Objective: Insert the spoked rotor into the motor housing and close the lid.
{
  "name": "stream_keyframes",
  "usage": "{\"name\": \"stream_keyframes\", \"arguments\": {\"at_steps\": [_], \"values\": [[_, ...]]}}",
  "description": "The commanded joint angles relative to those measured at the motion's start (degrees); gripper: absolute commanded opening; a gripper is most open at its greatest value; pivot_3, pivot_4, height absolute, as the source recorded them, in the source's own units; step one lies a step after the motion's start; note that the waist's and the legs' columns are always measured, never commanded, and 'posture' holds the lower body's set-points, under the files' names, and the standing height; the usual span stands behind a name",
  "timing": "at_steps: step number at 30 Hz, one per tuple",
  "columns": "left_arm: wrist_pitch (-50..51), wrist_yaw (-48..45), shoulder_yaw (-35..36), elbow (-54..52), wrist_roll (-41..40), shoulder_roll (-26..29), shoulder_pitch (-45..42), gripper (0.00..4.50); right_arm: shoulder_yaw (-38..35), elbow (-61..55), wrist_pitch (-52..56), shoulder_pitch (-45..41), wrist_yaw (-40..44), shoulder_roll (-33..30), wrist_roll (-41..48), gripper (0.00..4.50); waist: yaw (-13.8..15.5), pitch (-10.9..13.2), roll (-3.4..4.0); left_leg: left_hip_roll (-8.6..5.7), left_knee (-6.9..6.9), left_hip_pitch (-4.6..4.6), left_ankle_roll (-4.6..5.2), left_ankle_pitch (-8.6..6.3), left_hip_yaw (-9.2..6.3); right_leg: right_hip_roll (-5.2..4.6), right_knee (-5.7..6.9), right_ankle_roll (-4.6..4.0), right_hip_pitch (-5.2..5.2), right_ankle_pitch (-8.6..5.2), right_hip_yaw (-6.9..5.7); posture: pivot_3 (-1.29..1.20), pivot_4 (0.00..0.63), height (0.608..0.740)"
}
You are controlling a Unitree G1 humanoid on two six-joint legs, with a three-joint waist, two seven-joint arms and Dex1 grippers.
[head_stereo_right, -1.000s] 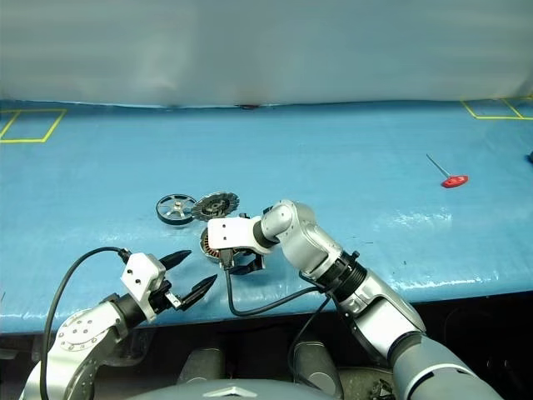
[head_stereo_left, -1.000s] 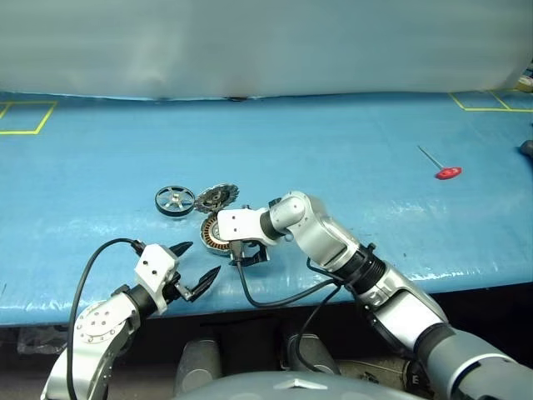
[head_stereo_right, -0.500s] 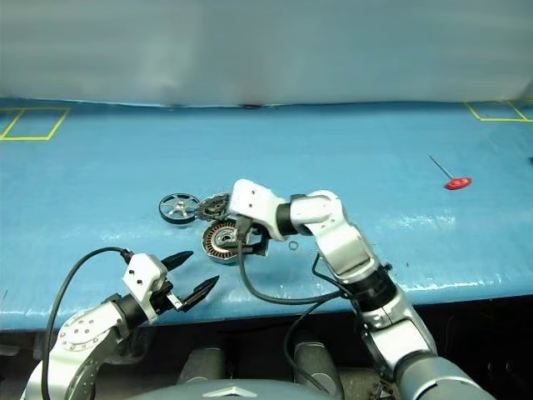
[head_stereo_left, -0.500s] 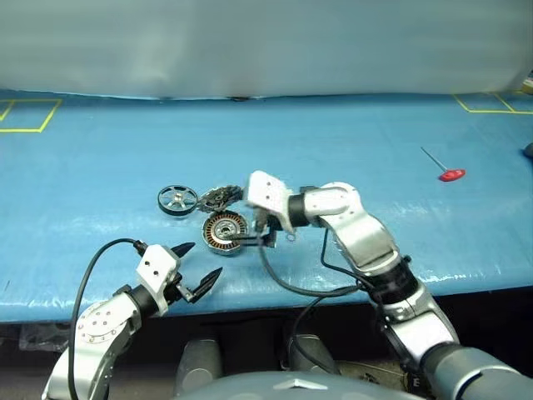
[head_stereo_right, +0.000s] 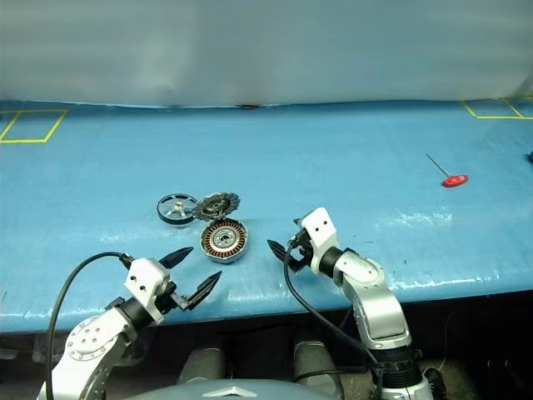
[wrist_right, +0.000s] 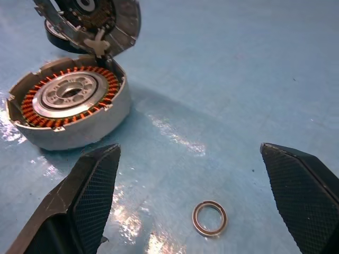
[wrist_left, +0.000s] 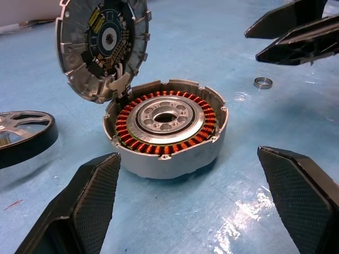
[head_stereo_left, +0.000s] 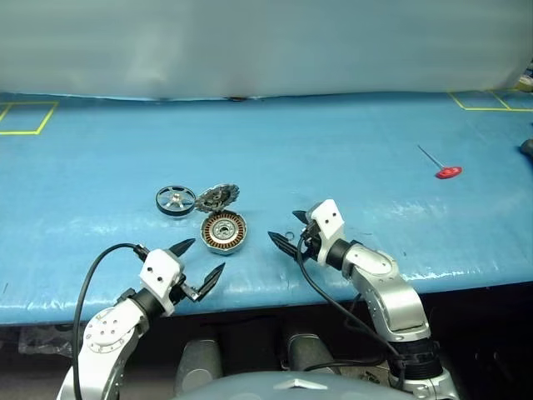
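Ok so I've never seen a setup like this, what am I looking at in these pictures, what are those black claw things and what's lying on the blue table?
It is a two-armed humanoid robot. Two pictures come from its head, looking down over its arms; the other two come from cameras on its wrists. The black claws are its pincers: the left pincer and the right pincer are both open and hold nothing. On the blue table lies the motor housing with copper coils inside, its lid hinged open. Beside it sits the spoked rotor. A small metal ring lies near the right pincer, and a red-handled tool sits far to the right.
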Motion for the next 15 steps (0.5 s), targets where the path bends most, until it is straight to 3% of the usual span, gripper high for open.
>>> {"name": "stream_keyframes", "arguments": {"at_steps": [1, 15], "values": [[-0.8, -0.4, -0.7, -0.9, -0.4, 0.0, 0.1, 4.50, 0.7, 1.8, -6.6, 0.7, -3.5, 0.8, -1.1, 4.46, 0.0, 0.0, 0.00, 0.00, 0.01, 0.01, 0.00, 0.00, -0.01, 0.01, 0.02, 0.00, 0.00, 0.00, 0.00, 0.00, 0.150, 0.740], [0.6, 0.0, -1.8, -2.1, -0.6, -0.2, 0.3, 4.50, 3.7, 7.4, -10.5, 2.2, -6.9, -0.2, -1.9, 4.46, 0.1, 0.0, 0.00, -0.01, 0.01, -0.01, 0.00, 0.00, -0.01, 0.01, 0.01, 0.00, 0.01, 0.00, 0.04, 0.00, 0.150, 0.740]]}}
